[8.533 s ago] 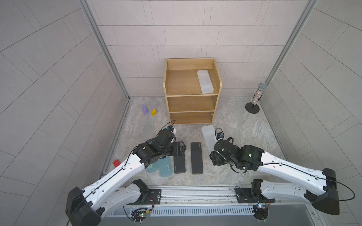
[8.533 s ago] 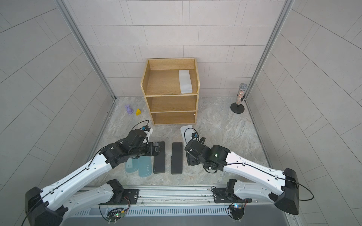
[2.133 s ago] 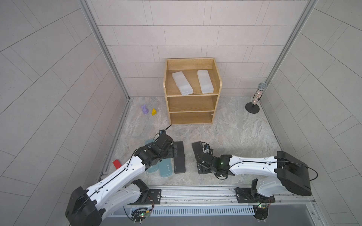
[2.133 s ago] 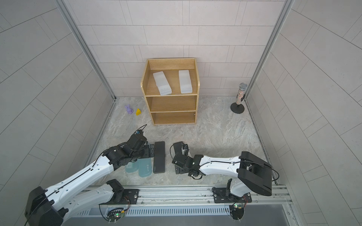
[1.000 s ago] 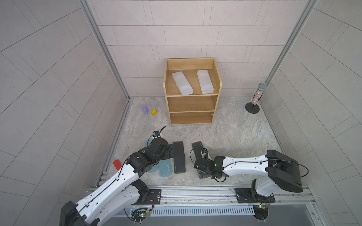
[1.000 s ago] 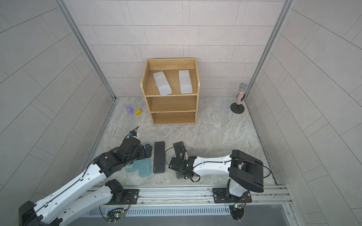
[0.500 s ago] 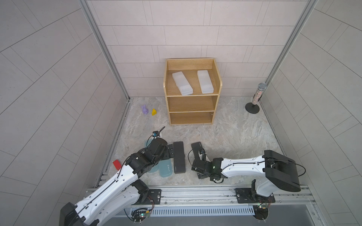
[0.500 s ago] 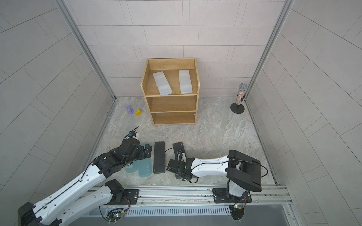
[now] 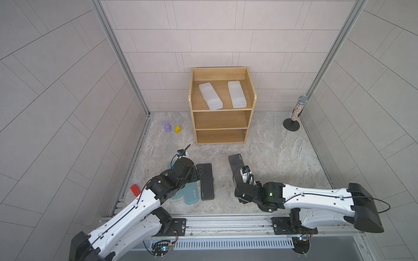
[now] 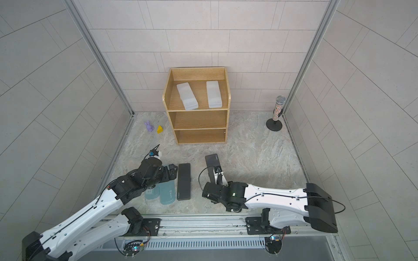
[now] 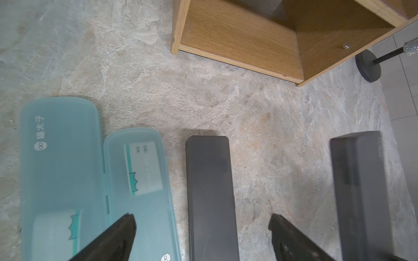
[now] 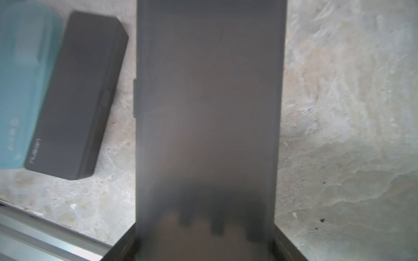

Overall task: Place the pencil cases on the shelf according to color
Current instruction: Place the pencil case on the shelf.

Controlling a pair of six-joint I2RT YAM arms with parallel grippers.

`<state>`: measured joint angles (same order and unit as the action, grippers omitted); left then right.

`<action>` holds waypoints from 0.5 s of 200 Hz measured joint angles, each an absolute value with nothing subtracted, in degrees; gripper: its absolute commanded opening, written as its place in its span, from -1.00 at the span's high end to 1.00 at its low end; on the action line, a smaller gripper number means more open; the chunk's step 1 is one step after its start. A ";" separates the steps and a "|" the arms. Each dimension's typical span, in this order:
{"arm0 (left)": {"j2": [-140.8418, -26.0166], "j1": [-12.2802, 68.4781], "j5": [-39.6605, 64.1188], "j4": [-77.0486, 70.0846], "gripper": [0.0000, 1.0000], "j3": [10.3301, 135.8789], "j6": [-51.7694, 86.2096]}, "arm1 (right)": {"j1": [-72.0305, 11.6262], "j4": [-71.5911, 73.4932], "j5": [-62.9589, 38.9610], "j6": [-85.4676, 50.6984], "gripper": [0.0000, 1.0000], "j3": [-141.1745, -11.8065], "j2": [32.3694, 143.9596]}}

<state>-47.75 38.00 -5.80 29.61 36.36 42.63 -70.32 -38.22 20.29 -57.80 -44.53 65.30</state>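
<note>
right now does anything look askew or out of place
The left white pencil case on the shelf top tier lies skewed, its near end close to the front edge, while the right white pencil case sits nearly straight. Nothing looks spilled or broken.

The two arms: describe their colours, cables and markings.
The left arm and right arm have white links, black joints and thin black cables running along them. The right arm's black wrist section shows a small green light. The left gripper has black, tapered fingers.
</note>
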 measured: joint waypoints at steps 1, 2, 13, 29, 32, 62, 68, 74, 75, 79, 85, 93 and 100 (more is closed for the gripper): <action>-47.81 38.00 -5.76 29.50 -0.99 36.36 42.65 | -70.15 -38.24 20.27 -57.71 -0.26 -44.56 64.86; -47.97 38.00 -5.67 29.28 -0.99 36.36 42.63 | -70.04 -38.26 20.29 -57.60 -0.26 -44.56 64.62; -49.23 37.98 -5.04 27.75 -0.99 36.36 42.72 | -67.55 -38.59 20.16 -56.01 -0.24 -44.82 61.12; -51.27 37.87 -4.34 26.09 -0.99 36.51 43.07 | -63.26 -39.24 19.88 -53.36 -0.23 -46.11 57.54; -51.77 37.80 -4.23 25.98 -0.99 36.64 43.05 | -62.28 -39.33 19.79 -52.73 -0.23 -46.52 56.93; -57.58 37.04 -3.11 25.34 -0.99 39.94 42.74 | -53.25 -38.79 16.16 -46.87 -0.22 -50.98 55.20; -58.54 36.95 -2.96 25.08 -0.99 40.60 42.63 | -51.68 -38.37 15.11 -45.74 -0.22 -51.92 55.70; -59.18 36.73 -2.79 24.88 -0.99 41.06 42.52 | -50.06 -38.11 14.02 -44.51 -0.21 -53.06 56.62; -59.29 36.73 -2.79 24.82 -0.99 41.15 42.46 | -49.89 -38.09 13.91 -44.36 -0.21 -53.21 56.71; -59.55 36.69 -2.70 24.62 -0.99 41.30 42.28 | -49.01 -37.93 13.28 -43.59 -0.21 -54.02 57.56; -59.75 36.53 -2.57 24.43 -0.99 41.47 42.00 | -47.92 -37.76 12.29 -42.52 -0.20 -55.35 59.02; -59.79 36.21 -2.28 24.18 -0.99 41.56 41.67 | -46.98 -37.36 11.09 -41.30 -0.20 -56.84 61.08; -59.75 35.90 -1.91 23.97 -0.99 41.58 41.50 | -46.28 -37.01 10.09 -40.29 -0.20 -58.08 62.94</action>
<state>-59.75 35.90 -1.91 23.97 41.58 41.50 -46.28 -37.01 10.09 -40.29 -58.08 62.94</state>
